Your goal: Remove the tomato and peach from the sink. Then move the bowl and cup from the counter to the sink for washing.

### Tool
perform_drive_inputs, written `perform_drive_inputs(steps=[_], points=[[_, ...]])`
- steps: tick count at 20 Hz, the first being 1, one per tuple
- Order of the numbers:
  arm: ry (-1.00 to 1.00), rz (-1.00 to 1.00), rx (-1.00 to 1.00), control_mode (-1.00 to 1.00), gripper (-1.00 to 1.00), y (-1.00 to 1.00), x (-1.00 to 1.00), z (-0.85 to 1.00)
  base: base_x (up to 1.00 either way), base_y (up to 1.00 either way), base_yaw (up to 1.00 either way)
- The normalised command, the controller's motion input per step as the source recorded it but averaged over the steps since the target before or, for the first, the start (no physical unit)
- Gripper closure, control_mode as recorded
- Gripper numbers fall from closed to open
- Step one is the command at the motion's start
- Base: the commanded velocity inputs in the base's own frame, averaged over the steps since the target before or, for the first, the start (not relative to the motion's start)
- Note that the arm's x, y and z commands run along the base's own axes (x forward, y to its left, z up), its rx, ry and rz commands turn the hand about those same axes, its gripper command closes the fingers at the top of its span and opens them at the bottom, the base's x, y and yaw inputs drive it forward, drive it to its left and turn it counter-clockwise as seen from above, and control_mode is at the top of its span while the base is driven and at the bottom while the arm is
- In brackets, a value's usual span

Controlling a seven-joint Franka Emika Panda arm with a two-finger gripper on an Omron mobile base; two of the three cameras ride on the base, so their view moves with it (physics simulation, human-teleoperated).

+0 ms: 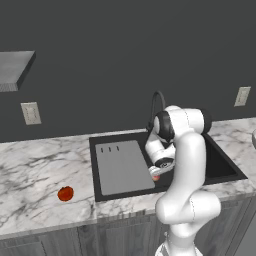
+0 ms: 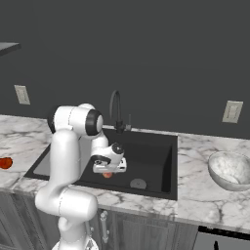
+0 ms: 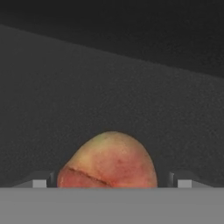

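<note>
the peach (image 3: 108, 161) is sitting low in the sink (image 2: 156, 161), the jaws standing open either side of it, not visibly touching. it looks light, round and soft-skinned: best gripped gently across its widest middle.

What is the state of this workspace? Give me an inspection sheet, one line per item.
Surface: white marble counter around the black sink.
Job's things: tomato on the counter left of the sink; peach in the sink between the fingers; bowl on the counter right of the sink.
Clutter: nothing seen.
Grippers: gripper low in the sink, astride the peach, grip unconfirmed.
Cables: nothing seen.
Surroundings: dark wall, wall sockets, faucet.
</note>
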Motion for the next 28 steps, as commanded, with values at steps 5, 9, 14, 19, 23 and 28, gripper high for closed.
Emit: perform_drive_inputs(steps=[5,9,14,19,23,28], points=[[0.0,0.0,0.0,-1.0,-1.0,0.04,0.1,-0.05,0.0,0.0,0.0],[0.0,0.0,0.0,-1.0,-1.0,0.05,0.08,-0.1,0.0,0.0,0.0],[0.0,0.0,0.0,-1.0,-1.0,0.05,0.07,-0.13,0.0,0.0,0.0],[0.0,0.0,0.0,-1.0,-1.0,0.17,0.04,-0.21,0.0,0.0,0.0],[0.03,0.0,0.0,-1.0,1.0,0.15,-0.03,-0.24,0.0,0.0,0.0],[0.04,-0.01,0.0,-1.0,1.0,0.02,-0.08,-0.16,0.0,0.0,0.0]])
